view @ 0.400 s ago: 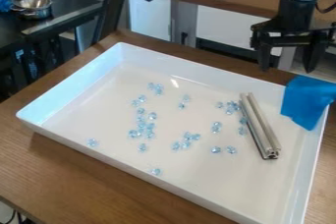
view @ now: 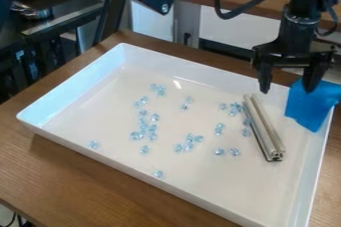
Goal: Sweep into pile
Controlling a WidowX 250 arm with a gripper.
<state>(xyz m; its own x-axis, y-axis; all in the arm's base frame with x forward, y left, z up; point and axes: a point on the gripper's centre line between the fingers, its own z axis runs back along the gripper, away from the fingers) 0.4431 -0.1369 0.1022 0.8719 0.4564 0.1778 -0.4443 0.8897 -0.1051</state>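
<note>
Jaws of gripper (view: 287, 91) spread apart, empty, upper right of frame. Metal bar (view: 267, 130) lies below, bit left, in white tray (view: 200, 68), long axis slanting toward lower right. Beads (view: 135, 135) mostly farther left, so grip goes crosswise imo.

tray (view: 200, 74): bright, glare streak inside | table (view: 100, 196): shadow beside tray

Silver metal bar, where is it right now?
In the camera view, the silver metal bar lies inside the white tray, toward the right, between some pale blue beads and the blue cloth.
</note>
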